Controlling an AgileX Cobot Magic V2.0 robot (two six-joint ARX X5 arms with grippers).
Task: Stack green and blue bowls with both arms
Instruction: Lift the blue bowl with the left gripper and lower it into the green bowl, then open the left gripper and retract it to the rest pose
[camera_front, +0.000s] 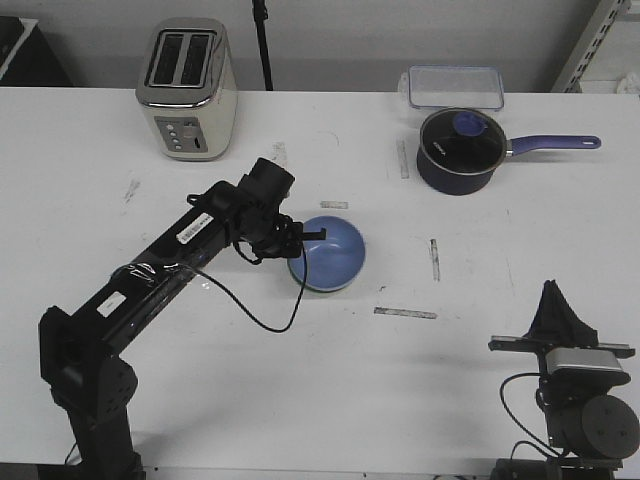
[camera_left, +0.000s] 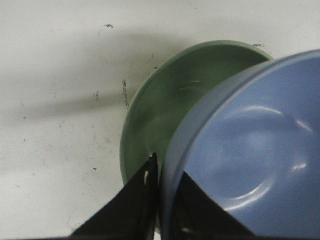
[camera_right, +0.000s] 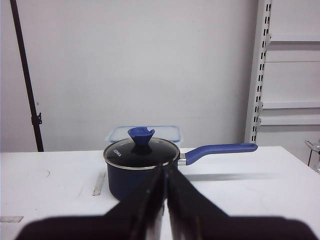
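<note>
Your left gripper (camera_left: 159, 200) pinches the blue bowl's (camera_left: 250, 155) rim, holding it partly over the green bowl (camera_left: 165, 105). Centre it over the green bowl, level it, lower, then release. The right gripper (camera_right: 165, 195) sits closed, empty.

Blue bowl (camera_left: 250, 150) is held tilted partly over green bowl (camera_left: 165, 105).
</note>
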